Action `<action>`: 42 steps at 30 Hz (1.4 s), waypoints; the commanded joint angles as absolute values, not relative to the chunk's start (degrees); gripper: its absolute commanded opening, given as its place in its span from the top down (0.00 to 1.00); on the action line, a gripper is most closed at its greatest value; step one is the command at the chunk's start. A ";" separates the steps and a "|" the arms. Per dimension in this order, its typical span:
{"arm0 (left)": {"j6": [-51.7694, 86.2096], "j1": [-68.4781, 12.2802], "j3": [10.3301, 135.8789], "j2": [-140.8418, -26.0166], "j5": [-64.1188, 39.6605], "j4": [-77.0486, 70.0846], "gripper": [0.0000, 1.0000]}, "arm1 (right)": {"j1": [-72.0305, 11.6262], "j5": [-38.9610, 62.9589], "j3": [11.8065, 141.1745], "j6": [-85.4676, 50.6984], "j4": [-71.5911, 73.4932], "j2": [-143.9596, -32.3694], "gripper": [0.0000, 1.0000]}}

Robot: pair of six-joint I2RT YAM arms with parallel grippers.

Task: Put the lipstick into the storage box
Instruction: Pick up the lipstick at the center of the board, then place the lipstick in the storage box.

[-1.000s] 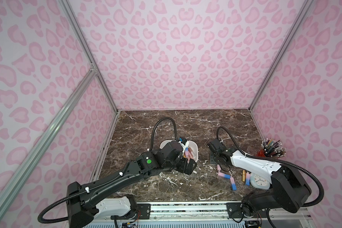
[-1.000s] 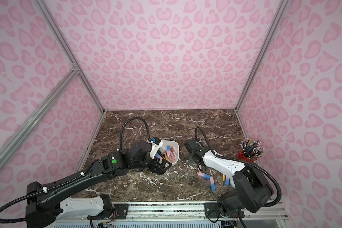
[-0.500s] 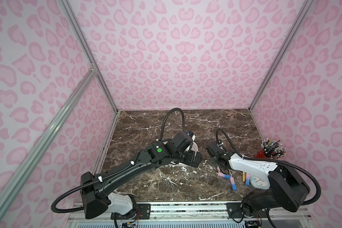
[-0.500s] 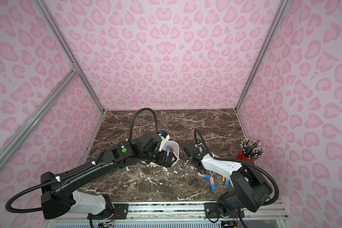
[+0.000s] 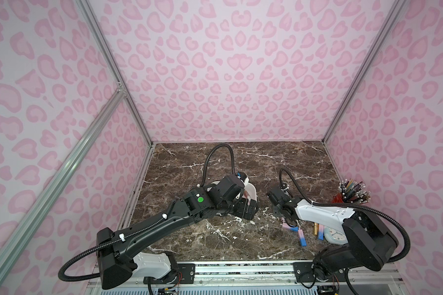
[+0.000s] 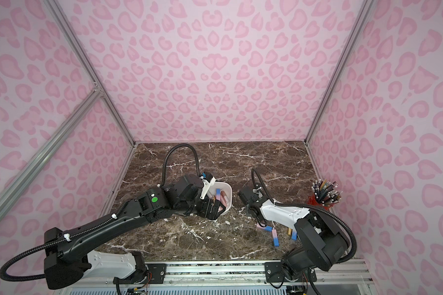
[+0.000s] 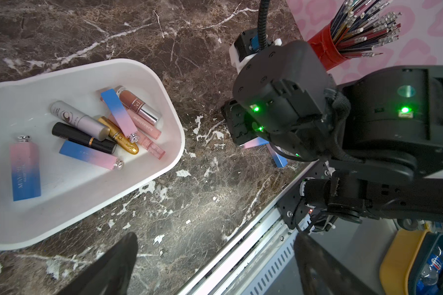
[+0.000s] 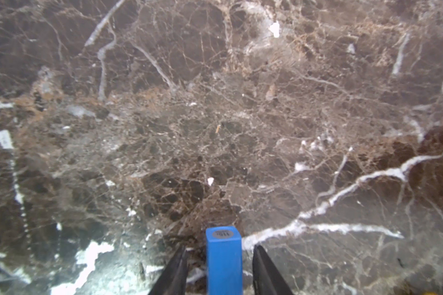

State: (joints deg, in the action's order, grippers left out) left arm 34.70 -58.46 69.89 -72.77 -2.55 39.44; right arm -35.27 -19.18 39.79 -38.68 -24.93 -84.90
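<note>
The storage box point(image 7: 62, 194) is a shallow white tub holding several lipsticks; my left arm hides most of it point(image 5: 252, 191) in a top view, and more of it point(image 6: 228, 196) shows in a top view. My left gripper point(image 7: 215, 265) hangs open and empty over the marble by the box's near corner point(image 5: 248, 212). A pink-to-blue lipstick point(image 8: 223, 255) lies on the table point(image 5: 290, 227) right of the box. My right gripper point(image 8: 219, 270) is low over it, open, one finger on each side with a gap at both.
More lipsticks point(image 5: 302, 236) lie on the marble near the right arm, beside a pale blue clock point(image 5: 334, 235). A red cup of pencils point(image 5: 343, 198) stands against the right wall. The table's front rail point(image 7: 253, 245) runs well clear of my left gripper.
My left arm has barely moved over the box, its gripper still wide open. My right gripper has sunk slightly toward the lipstick on the table.
</note>
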 commanded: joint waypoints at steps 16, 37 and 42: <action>34.89 -55.61 55.22 -58.14 -1.08 34.01 0.02 | -36.42 -18.98 43.85 -41.71 -32.75 -81.61 0.81; 41.19 -54.93 44.05 -36.31 6.83 41.27 0.02 | -50.17 -16.94 82.64 -36.30 -41.70 -102.30 0.81; 42.66 -54.95 43.43 -33.10 8.35 44.79 0.02 | -51.94 -13.56 89.09 -35.80 -41.33 -110.56 0.81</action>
